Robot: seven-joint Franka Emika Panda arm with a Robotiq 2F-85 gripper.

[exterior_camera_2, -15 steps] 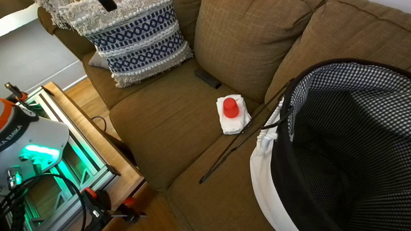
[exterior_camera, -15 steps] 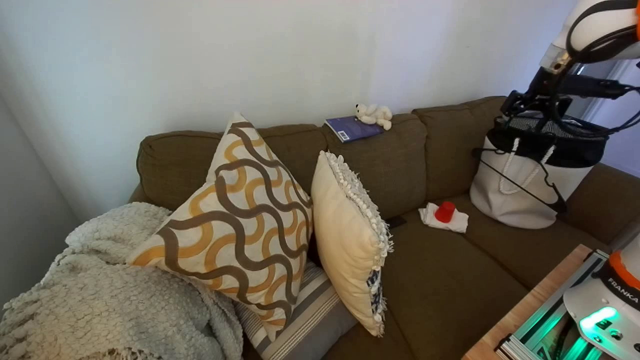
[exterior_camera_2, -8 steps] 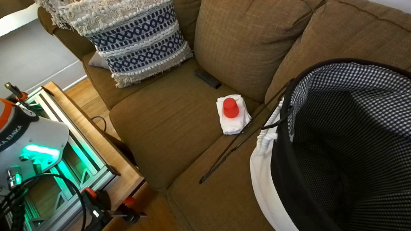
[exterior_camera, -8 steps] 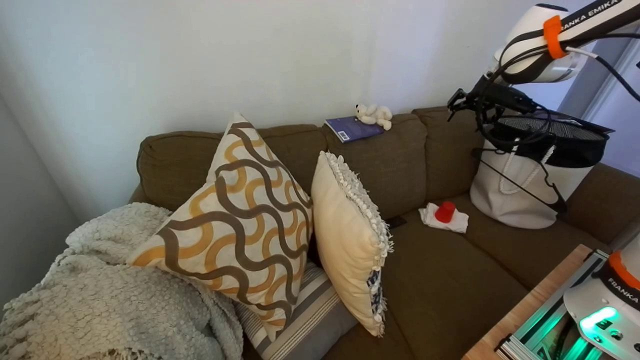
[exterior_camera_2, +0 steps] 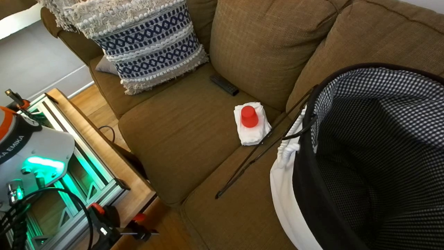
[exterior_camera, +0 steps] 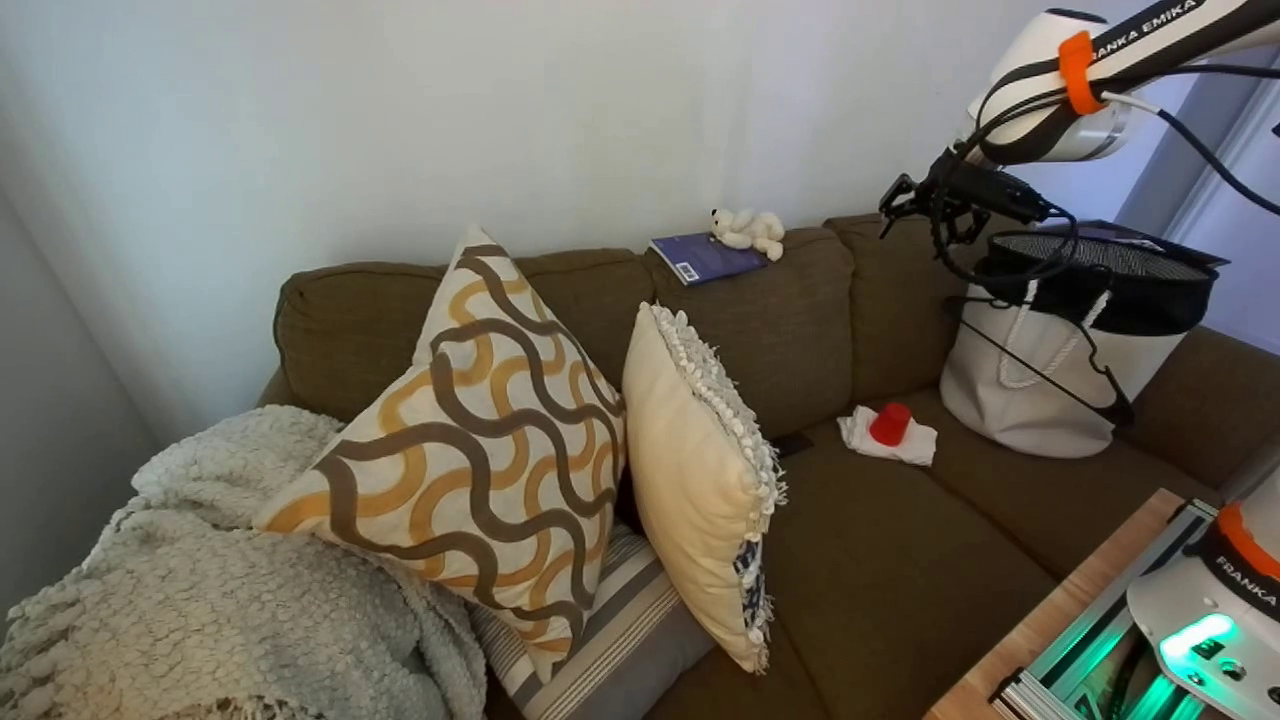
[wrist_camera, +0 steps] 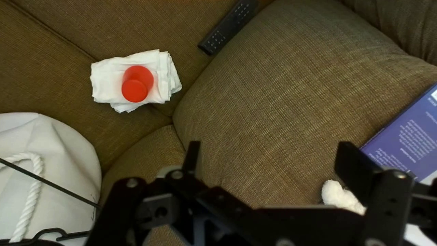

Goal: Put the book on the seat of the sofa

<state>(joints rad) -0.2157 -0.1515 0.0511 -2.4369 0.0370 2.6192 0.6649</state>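
A purple book (exterior_camera: 700, 258) with a white barcode label lies on top of the sofa backrest. It also shows at the right of the wrist view (wrist_camera: 406, 136), partly behind a finger. A white teddy bear (exterior_camera: 748, 232) lies against the book's edge and partly over it; a bit of it shows in the wrist view (wrist_camera: 341, 198). The brown sofa seat (exterior_camera_2: 187, 128) shows in both exterior views (exterior_camera: 900, 560). My gripper (exterior_camera: 895, 208) is in the air near the backrest, right of the book and apart from it. In the wrist view its fingers (wrist_camera: 271, 150) are wide open with nothing between them.
A red cup (exterior_camera_2: 249, 117) on a folded white cloth (exterior_camera_2: 251, 137) and a black remote (exterior_camera_2: 224, 85) are on the seat. A tall bag (exterior_camera: 1040, 390) with a black hanger (exterior_camera: 1030, 365) stands at right. Pillows (exterior_camera: 700, 490) and a blanket (exterior_camera: 230, 580) are at left.
My gripper has moved left, from above the bag towards the book and bear, quickly at first and then slightly. The book, bear, cup and cloth have not moved.
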